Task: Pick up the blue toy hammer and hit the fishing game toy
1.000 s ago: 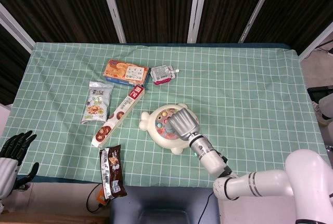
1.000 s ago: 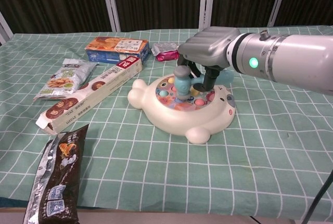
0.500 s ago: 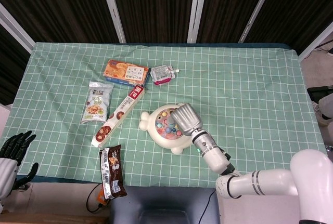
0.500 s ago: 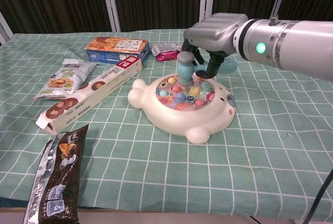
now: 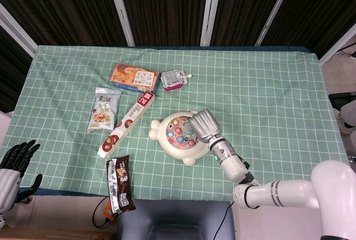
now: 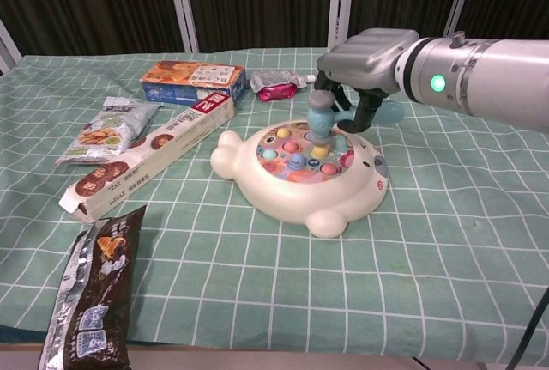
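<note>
The worktop (image 5: 267, 84), under its green checked cloth, carries the cream fishing game toy (image 6: 302, 174) near the middle of its front edge, and over that toy the right hand (image 6: 367, 59) now holds the blue toy hammer (image 6: 322, 114) low again. A second ago the hammer head stood down on the toy's coloured pegs; half a second ago it had been lifted clear and swung back; now it has come down once more, this time toward the far right part of the peg ring, with the head touching or just above a peg. The chest view cannot settle which. That reads as repeated strikes: the pick-up is done and the hitting is under way, with this blow landing or about to land.

The right hand's fingers (image 6: 371, 109) are curled down around the hammer's handle, closed on it, the grey back of the hand turned up toward the head camera. From the head view the right hand covers the right side of the toy, so the hammer itself is mostly hidden there.

At the worktop's front left corner, off the cloth, the left hand (image 5: 15, 159) hangs idle, its dark fingers (image 5: 23, 148) spread apart and holding nothing.

The snack packs along the left half of the worktop have not moved.
</note>
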You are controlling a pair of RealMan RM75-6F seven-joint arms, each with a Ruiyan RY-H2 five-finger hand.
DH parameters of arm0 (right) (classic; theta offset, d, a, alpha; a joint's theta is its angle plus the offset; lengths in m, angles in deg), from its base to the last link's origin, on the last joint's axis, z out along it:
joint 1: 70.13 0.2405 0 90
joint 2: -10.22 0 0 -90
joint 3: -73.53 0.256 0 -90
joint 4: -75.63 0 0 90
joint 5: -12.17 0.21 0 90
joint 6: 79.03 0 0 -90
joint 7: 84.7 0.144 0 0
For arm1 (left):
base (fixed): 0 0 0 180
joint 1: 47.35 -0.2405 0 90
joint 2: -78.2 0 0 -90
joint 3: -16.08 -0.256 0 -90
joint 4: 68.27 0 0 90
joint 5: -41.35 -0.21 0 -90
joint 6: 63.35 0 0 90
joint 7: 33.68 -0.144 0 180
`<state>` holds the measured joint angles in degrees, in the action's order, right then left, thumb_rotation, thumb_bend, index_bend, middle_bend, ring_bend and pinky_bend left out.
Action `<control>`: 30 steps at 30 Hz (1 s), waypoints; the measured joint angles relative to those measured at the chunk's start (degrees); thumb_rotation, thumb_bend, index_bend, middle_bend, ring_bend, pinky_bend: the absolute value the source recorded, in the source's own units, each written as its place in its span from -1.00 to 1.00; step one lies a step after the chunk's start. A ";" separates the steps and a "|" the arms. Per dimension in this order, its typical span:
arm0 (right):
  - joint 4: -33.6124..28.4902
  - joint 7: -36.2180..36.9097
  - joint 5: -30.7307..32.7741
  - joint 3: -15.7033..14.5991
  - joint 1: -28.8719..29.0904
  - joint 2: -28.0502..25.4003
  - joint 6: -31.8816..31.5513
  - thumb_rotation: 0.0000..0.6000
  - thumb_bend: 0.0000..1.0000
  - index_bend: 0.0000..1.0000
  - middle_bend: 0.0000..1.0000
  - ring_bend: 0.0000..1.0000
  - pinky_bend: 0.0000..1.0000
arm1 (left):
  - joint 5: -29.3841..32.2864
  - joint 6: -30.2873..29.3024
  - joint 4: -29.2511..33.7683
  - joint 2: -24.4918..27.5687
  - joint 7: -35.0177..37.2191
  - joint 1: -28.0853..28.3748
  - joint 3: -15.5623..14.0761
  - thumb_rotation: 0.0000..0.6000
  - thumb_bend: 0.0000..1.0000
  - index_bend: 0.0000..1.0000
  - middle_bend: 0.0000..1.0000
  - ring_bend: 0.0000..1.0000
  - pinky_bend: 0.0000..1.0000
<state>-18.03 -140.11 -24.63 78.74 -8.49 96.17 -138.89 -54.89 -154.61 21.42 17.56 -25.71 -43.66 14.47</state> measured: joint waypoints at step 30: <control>-0.64 2.34 -0.46 0.29 -1.37 -3.51 -1.10 1.00 0.16 1.00 0.62 0.73 0.90 | -0.26 0.33 0.27 -0.20 -0.97 0.19 -0.12 1.00 -0.14 -1.00 -0.93 -0.97 -0.80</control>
<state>-18.67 -137.77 -25.09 79.03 -9.87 92.66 -139.98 -55.15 -154.28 21.69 17.36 -26.68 -43.47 14.35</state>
